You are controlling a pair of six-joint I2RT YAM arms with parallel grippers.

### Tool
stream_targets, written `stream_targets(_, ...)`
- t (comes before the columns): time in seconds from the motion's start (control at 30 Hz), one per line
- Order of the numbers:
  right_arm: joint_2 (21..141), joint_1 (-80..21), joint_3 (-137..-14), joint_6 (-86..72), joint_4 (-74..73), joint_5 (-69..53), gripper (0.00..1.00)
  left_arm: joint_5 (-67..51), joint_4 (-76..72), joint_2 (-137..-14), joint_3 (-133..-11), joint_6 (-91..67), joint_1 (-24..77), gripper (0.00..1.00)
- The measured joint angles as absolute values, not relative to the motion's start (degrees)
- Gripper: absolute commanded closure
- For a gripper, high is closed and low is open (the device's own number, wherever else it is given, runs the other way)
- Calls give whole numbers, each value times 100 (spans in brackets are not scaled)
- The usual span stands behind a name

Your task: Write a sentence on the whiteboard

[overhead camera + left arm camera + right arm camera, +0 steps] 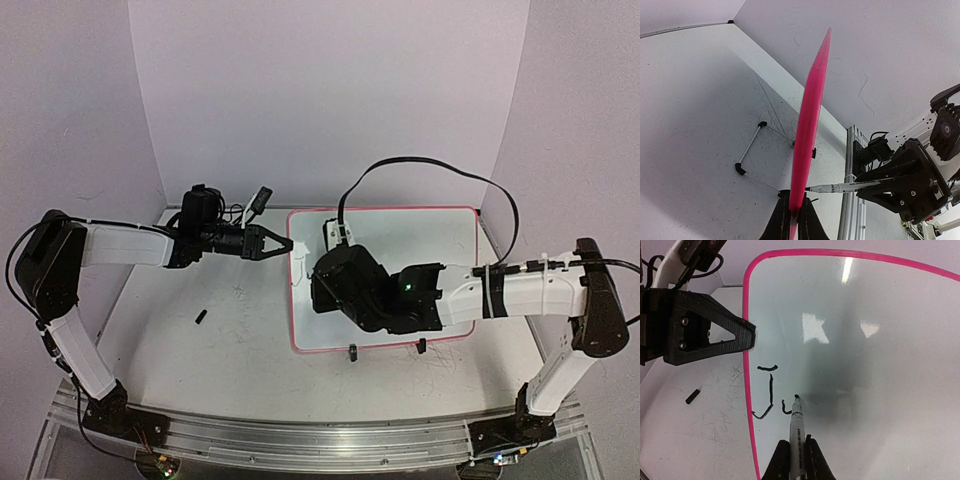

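1. Large flat white rectangular whiteboard (420,250) with a thin pink-red border: propped up on a stand on the scribbled grey desk (230,360), right of centre. Two small black clips (352,351) are seen on its near long edge.
2. Left fingers (781,225): pressed together on the whiteboard's left pink edge, which is pinched between them. From the left wrist the board is seen edge-on.
3. Right fingers (781,462): clamped on a slim white marker pen (797,427) with a black tip, held over the board's left part, near the left fingers.
4. Marker pen tip: set against the white surface close to the left border. Short black strokes (769,390) are seen just left of it.
5. Small black piece (201,318): lying on the desk, left of the board, apart from both pairs of fingers.
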State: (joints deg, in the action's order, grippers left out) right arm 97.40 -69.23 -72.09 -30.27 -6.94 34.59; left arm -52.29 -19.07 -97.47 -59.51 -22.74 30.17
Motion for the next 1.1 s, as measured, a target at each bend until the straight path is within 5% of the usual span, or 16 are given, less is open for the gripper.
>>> stream_targets(0.9,9828,-6930,-7336,-2960,-704,3178,100,-5229,-1908,-9747,-5951,-2274,3017,100)
stream_targets(1.0,9529,-6930,-7222,-2861,-717,3157,100,-5229,-1909,-9747,-5951,-2275,3017,91)
stream_targets(1.1,9009,-6918,-6976,-2833,-641,3164,100,-5234,-1906,-9747,-5951,-2316,3018,71)
